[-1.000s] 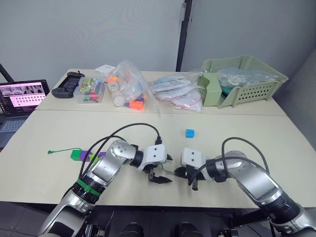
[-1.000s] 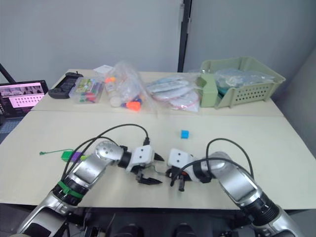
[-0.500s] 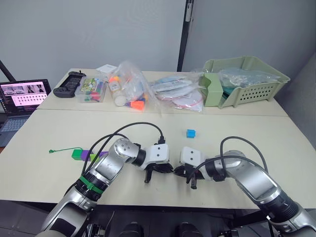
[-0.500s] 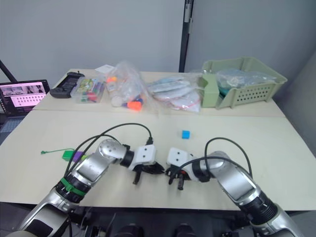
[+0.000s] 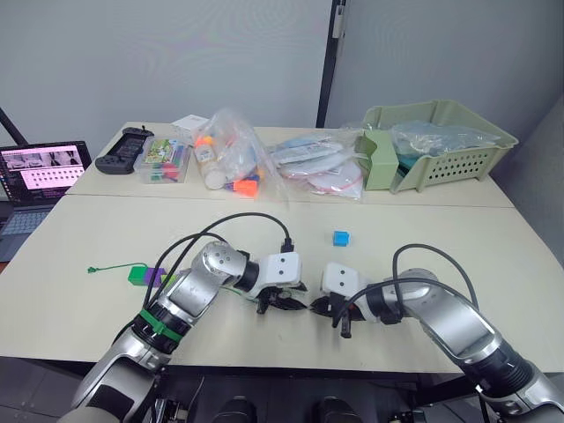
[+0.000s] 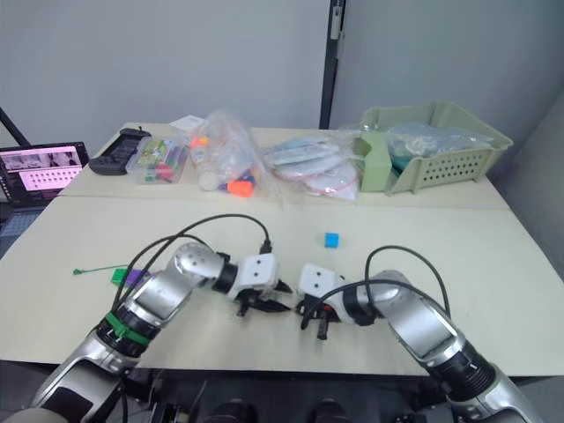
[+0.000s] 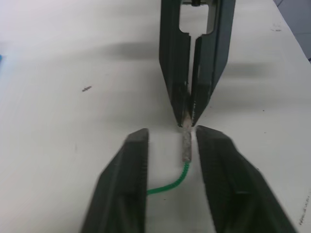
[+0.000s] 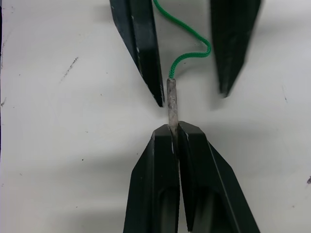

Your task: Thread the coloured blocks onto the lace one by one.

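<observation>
Far left of the counter (image 5: 79,308): the lace (image 5: 107,269) lies flat, its green tail end toward the left edge. Threaded blocks sit on it just right of that end: a darker green block (image 5: 136,275), then a purple block (image 5: 154,277), partly hidden behind the left arm.

Centre front: left claw (image 7: 171,145) with fingers spread, one on each side of the stiff pale lace tip (image 7: 186,144); neither finger touches the tip in the left wrist view. The green cord curls away from the tip between them.

Directly opposite, tip to tip: right claw (image 8: 174,130) pinched closed on the far end of the pale tip, holding it just above the counter.

Blue block (image 5: 340,238) sits loose on the counter, behind the two claws and apart from them.

Back of the counter: plastic bags (image 5: 233,159), pale green basket (image 5: 432,141); laptop off the left edge.
</observation>
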Robot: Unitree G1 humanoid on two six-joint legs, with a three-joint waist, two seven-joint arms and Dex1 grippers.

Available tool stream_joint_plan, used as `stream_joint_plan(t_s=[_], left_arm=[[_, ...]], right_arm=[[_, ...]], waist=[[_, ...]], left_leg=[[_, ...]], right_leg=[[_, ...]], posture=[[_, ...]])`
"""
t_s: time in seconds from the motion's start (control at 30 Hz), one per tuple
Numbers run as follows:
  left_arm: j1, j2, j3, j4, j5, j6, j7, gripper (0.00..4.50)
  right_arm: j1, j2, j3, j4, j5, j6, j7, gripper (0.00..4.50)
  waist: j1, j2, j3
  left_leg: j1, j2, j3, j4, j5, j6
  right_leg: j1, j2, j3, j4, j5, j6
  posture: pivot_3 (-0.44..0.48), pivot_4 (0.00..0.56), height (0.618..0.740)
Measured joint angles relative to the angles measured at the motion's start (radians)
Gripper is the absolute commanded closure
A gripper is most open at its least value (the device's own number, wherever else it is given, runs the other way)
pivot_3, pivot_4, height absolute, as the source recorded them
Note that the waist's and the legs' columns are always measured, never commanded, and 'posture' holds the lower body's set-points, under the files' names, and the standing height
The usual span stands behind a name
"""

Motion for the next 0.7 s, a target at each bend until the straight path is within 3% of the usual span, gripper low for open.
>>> stream_joint_plan(t_s=[0.1, 0.37, 0.6, 0.63, 0.7], left_arm=[[-0.017, 0.032, -0.023, -0.027, 0.027, -0.002, -0.020, 2.03], [-0.017, 0.010, -0.059, -0.008, 0.066, -0.023, -0.006, 2.03], [-0.015, -0.002, -0.059, -0.008, 0.066, -0.022, 0.003, 4.25], [-0.015, -0.002, -0.059, -0.007, 0.065, -0.022, 0.002, 4.49], [-0.013, -0.002, -0.060, -0.006, 0.065, -0.021, 0.000, 4.49]], right_arm=[[0.000, -0.002, 0.000, 0.000, 0.000, 0.000, -0.005, 4.50], [-0.006, -0.002, 0.000, -0.002, 0.001, 0.006, -0.013, 4.50], [-0.006, -0.002, 0.000, -0.010, 0.001, 0.027, -0.017, 4.50], [-0.006, -0.002, -0.001, -0.010, 0.001, 0.029, -0.019, 4.50], [-0.006, -0.002, -0.003, -0.011, 0.001, 0.029, -0.020, 4.50]], waist=[[0.000, 0.000, 0.000], [0.001, 0.000, 0.000], [0.001, 0.000, 0.000], [0.001, 0.000, 0.000], [0.001, 0.000, 0.000]], left_leg=[[0.000, 0.000, 0.000, 0.000, 0.000, 0.000], [0.000, 0.000, 0.000, 0.000, 0.000, 0.000], [0.000, 0.000, 0.000, 0.000, 0.000, 0.000], [0.000, 0.000, 0.000, 0.000, 0.000, 0.000], [0.000, 0.000, 0.000, 0.000, 0.000, 0.000]], right_leg=[[0.000, 0.000, 0.000, 0.000, 0.000, 0.000], [0.000, 0.000, 0.000, 0.000, 0.000, 0.000], [0.000, 0.000, 0.000, 0.000, 0.000, 0.000], [0.000, 0.000, 0.000, 0.000, 0.000, 0.000], [0.000, 0.000, 0.000, 0.000, 0.000, 0.000]], posture=[[0.000, 0.150, 0.740], [0.000, 0.150, 0.740], [0.000, 0.150, 0.740], [0.000, 0.150, 0.740], [0.000, 0.150, 0.740]])
